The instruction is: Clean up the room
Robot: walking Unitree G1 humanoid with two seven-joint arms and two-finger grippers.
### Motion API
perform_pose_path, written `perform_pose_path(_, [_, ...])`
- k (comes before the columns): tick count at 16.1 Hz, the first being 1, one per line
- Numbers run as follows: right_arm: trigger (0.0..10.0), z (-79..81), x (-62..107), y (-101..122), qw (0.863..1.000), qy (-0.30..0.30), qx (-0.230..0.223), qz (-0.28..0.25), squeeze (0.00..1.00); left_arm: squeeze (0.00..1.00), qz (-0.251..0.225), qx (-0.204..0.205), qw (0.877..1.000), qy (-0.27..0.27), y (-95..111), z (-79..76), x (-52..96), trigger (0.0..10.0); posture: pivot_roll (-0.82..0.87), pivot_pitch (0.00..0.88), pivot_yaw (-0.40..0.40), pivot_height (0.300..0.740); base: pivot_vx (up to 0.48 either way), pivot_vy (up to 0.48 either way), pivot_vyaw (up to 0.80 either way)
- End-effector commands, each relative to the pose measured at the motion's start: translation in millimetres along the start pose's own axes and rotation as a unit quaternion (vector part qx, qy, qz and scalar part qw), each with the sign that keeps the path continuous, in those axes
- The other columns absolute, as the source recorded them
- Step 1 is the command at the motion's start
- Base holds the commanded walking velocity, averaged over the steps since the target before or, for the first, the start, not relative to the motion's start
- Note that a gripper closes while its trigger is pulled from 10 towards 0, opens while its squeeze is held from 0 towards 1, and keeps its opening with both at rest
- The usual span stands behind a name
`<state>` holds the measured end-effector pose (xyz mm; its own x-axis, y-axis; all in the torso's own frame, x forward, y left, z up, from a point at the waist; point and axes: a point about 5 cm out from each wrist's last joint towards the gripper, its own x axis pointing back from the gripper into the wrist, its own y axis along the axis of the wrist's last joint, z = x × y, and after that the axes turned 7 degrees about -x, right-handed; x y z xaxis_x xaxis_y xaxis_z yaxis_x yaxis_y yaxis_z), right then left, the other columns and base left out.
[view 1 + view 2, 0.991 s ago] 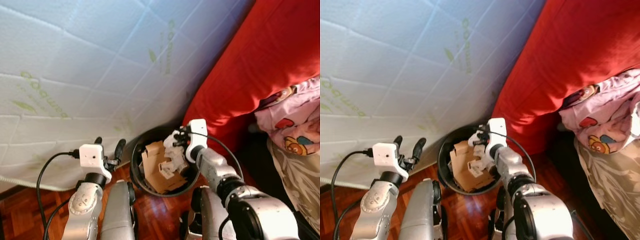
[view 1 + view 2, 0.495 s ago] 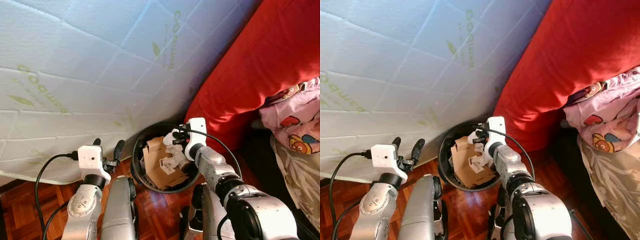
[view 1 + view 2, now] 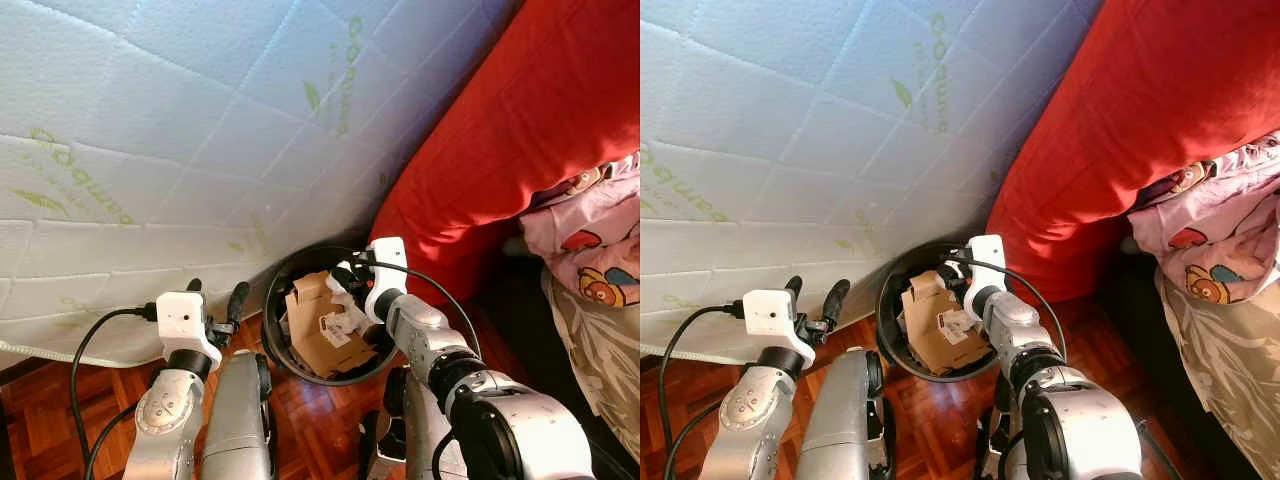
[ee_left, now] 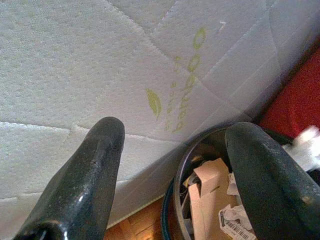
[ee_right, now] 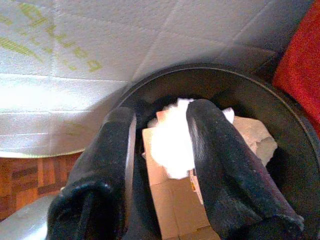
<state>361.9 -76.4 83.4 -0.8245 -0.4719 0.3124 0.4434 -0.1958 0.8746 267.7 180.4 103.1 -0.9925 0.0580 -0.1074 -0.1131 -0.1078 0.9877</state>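
Observation:
A black round trash bin [image 3: 268, 335] stands on the wood floor against the mattress, holding a brown cardboard box [image 3: 312, 335] and labelled paper scraps. My right gripper [image 3: 345, 278] hangs over the bin's mouth, open. A white crumpled paper wad [image 5: 172, 140] is falling below its fingers, over the cardboard. My left gripper [image 3: 217, 288] is raised to the left of the bin, open with nothing between its fingers [image 4: 95, 165].
A white quilted mattress [image 3: 150, 130] leans behind the bin. A red cushion [image 3: 500, 130] rises to its right, with pink patterned bedding [image 3: 590, 240] beyond. Parquet floor [image 3: 320, 420] lies below. A black cable [image 3: 85, 350] loops from my left wrist.
The right gripper's fingers have parted over the bin and the white wad has slipped lower, out of their grip. The view shifted slightly. The left arm has kept its place.

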Motion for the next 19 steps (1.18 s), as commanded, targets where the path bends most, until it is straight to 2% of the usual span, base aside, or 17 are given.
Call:
perform_pose_path(1, [10.0, -1.0, 2.4, -17.4, 1.0, 0.0, -0.011, 0.029, 1.0, 0.0, 0.014, -0.001, 1.0, -0.002, -4.1, -1.1, 5.3, 10.0, 0.32, 0.388, -0.049, 0.594, 0.0, 0.0, 0.0])
perform_pose_path(6, [10.0, -3.5, 4.5, -23.2, 0.999, -0.001, -0.003, 0.036, 1.0, 0.0, 0.015, -0.001, 1.0, -0.003, -4.2, -0.3, 4.4, 10.0, 0.32, 0.388, -0.044, 0.594, 0.0, 0.0, 0.0])
perform_pose_path(7, [10.0, -7.8, 5.3, -19.3, 0.999, -0.021, 0.015, 0.023, 0.96, 0.0, 0.016, -0.001, 1.0, -0.003, -4.7, -0.1, 3.5, 10.0, 0.32, 0.388, -0.043, 0.594, 0.0, 0.0, 0.0])
perform_pose_path(8, [10.0, -12.3, 6.6, -16.1, 0.999, -0.037, 0.013, 0.01, 0.0, 0.0, 0.019, -0.001, 1.0, -0.002, -6.2, 0.4, 3.3, 10.0, 0.31, 0.381, -0.042, 0.594, 0.0, 0.0, 0.0])
perform_pose_path(11, [10.0, -44.0, 22.0, -13.5, 0.993, -0.109, -0.004, -0.037, 0.0, 0.0, 0.028, -0.003, 1.0, 0.004, -11.9, 4.8, 5.3, 10.0, 0.3, 0.366, -0.042, 0.594, 0.0, 0.0, 0.0])
perform_pose_path(13, [10.0, -75.9, 44.9, -25.8, 0.986, -0.162, 0.005, -0.048, 0.0, 0.0, 0.032, -0.003, 0.999, 0.004, -14.5, 6.3, 3.7, 10.0, 0.27, 0.352, -0.043, 0.594, 0.0, 0.0, 0.0])
perform_pose_path(15, [10.0, -112.6, 77.9, -40.6, 0.972, -0.228, -0.008, -0.063, 0.0, 0.0, 0.039, -0.003, 0.999, 0.002, -19.7, 7.2, -0.4, 10.0, 0.24, 0.328, -0.041, 0.594, 0.0, 0.0, 0.0])
perform_pose_path(16, [10.0, -132.4, 103.0, -54.8, 0.964, -0.26, 0.003, -0.062, 0.0, 0.0, 0.043, -0.003, 0.999, 0.001, -22.2, 9.2, -2.1, 10.0, 0.22, 0.308, -0.036, 0.594, 0.0, 0.0, 0.0])
perform_pose_path(17, [10.0, -135.1, 107.0, -57.0, 0.963, -0.264, 0.006, -0.061, 0.0, 0.0, 0.044, -0.003, 0.999, 0.001, -22.6, 9.7, -2.4, 10.0, 0.22, 0.308, -0.036, 0.594, 0.0, 0.0, 0.0])
perform_pose_path(19, [10.0, -155.1, 136.4, -64.6, 0.948, -0.309, 0.01, -0.079, 0.0, 0.0, 0.057, -0.005, 0.998, 0.001, -30.3, 15.9, -0.6, 10.0, 0.16, 0.273, -0.023, 0.594, 0.0, 0.0, 0.0])
